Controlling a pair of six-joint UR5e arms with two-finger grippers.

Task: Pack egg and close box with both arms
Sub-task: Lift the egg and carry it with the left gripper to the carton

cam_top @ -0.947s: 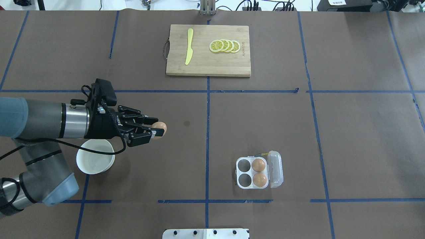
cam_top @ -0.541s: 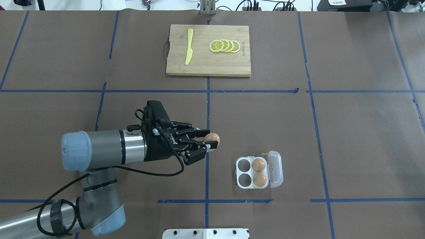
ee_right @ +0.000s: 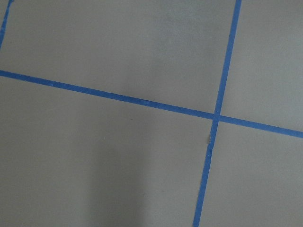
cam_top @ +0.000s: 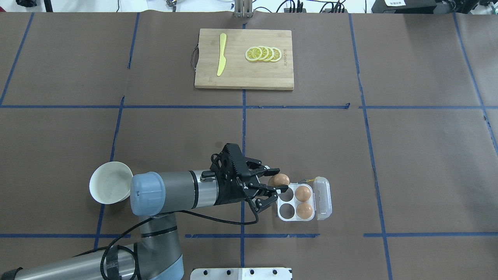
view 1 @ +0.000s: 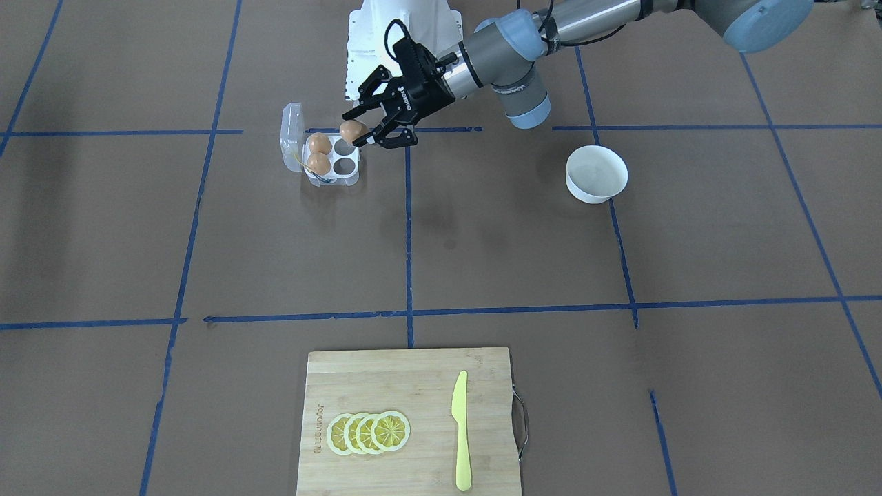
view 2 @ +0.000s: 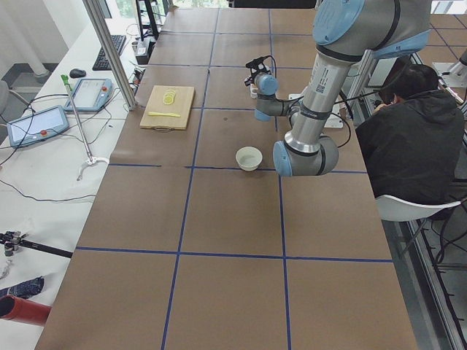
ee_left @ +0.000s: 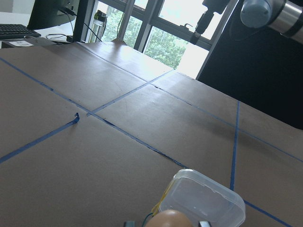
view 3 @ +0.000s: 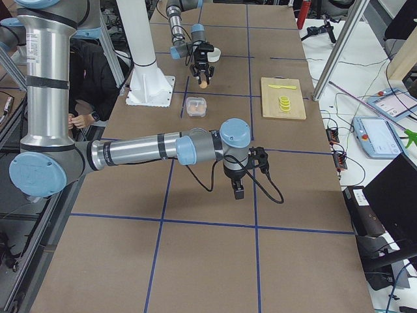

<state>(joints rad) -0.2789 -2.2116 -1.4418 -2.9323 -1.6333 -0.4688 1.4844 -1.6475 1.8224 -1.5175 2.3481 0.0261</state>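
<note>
My left gripper (cam_top: 282, 182) is shut on a brown egg (cam_top: 278, 179) and holds it above the far-left corner of the box (cam_top: 294, 202). The box is a clear four-cell carton, its lid (cam_top: 323, 197) open to the right. Two more brown eggs (cam_top: 302, 193) (cam_top: 304, 210) fill the cells by the lid; the two left cells are empty. In the front-facing view the held egg (view 1: 351, 129) hangs over the box (view 1: 342, 180). The left wrist view shows the egg (ee_left: 170, 218) and lid (ee_left: 203, 201) below. My right gripper (view 3: 238, 189) hangs over bare table; it is open.
A white bowl (cam_top: 110, 188) stands left of my left forearm. A wooden cutting board (cam_top: 244, 76) with a yellow knife (cam_top: 221, 54) and lemon slices (cam_top: 263, 54) lies at the far middle. The robot's white pedestal base (view 1: 400, 41) is nearer than the box.
My left arm has swung right and nearer with the egg, from above bare table to the box's edge. The bowl, hidden half a second ago, shows again.
</note>
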